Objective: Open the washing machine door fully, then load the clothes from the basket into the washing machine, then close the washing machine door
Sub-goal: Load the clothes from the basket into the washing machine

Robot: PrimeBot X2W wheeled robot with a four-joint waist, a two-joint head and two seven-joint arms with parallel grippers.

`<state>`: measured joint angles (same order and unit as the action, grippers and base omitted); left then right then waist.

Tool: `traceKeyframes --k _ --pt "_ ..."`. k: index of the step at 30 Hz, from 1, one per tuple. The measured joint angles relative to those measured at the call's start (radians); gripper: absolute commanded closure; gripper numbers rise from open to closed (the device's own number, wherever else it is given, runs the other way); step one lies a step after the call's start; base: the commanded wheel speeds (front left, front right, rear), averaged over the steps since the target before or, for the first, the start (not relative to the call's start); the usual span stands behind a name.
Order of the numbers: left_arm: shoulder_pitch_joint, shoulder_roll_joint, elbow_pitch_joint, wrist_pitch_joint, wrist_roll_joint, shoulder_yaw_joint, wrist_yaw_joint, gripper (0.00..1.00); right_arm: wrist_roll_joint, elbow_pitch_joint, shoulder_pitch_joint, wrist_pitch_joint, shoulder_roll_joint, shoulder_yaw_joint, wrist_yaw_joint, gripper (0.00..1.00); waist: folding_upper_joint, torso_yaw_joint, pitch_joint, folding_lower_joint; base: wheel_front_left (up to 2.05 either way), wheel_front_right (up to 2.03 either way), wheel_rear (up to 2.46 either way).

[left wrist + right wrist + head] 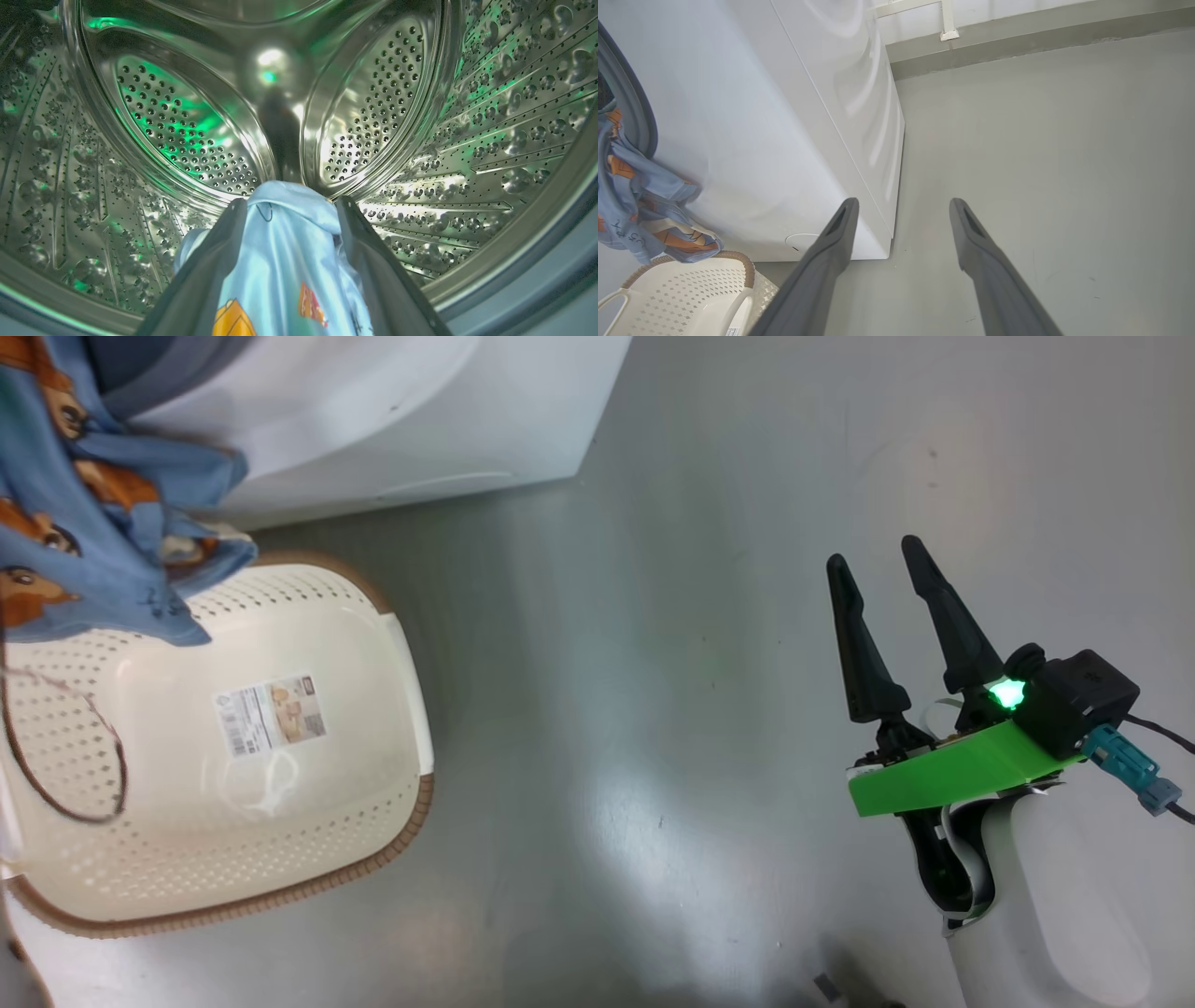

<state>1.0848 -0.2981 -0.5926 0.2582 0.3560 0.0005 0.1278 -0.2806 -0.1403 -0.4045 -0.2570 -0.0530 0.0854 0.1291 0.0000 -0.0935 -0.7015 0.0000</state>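
The left fingers (pixel 208 266) are spread wide inside the steel drum (pixel 187 130), as far apart as the bare right ones. A fold of the clothes (pixel 285 261), smooth light blue cloth with orange print, lies loosely between them and touches both inner faces without being pinched. The drum is bright metal, dotted with round holes and pressed with ridges. It catches a green glow at 10 o'clock in the left wrist view.

The right fingers (pixel 864 653) are also wide open, holding and touching nothing. They are long, dark, matte and tapered, pointing toward 12 o'clock over the bare grey floor (pixel 653 616) at 3 o'clock of the head view. The pale forearm rises from the bottom edge, with a green bracket (pixel 962 770) and a lit green lamp (pixel 1006 693) at the wrist. In the right wrist view these fingers (pixel 822 266) aim past the lower front corner of the washing machine (pixel 761 116).

The rest of the clothes (pixel 635 205) hang out of the opening at 9 o'clock in that view, over the grey-blue gasket (pixel 644 126) and down to the brown rim of the basket (pixel 742 266). In the head view the clothes (pixel 103 523) droop at 10 o'clock over the far edge of the cream perforated basket (pixel 373 644). A label sticker (pixel 271 712) shows on its bare floor. The white, boxy washing machine (pixel 420 420) stands just beyond it.
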Motion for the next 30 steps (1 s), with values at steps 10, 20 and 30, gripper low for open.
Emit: traceKeyframes --k 10,20,30 --pt "-0.162 0.028 0.121 0.000 0.004 0.034 0.000 0.00 0.002 -0.002 0.015 0.000 -0.001 -0.011 0.000 0.00 0.0000 0.018 0.038 0.0000 0.00 0.00 0.00" --pt "-0.386 0.107 0.327 0.000 -0.015 0.119 0.000 0.00 0.006 -0.001 0.015 0.000 -0.002 -0.013 0.000 0.00 0.0000 0.037 0.039 0.0000 0.00 0.00 0.00" --pt "-0.547 0.163 0.426 0.000 -0.058 0.156 0.000 0.00 0.008 -0.002 0.015 0.000 -0.002 -0.012 0.000 0.00 0.0000 0.045 0.042 0.0000 0.00 0.00 0.00"
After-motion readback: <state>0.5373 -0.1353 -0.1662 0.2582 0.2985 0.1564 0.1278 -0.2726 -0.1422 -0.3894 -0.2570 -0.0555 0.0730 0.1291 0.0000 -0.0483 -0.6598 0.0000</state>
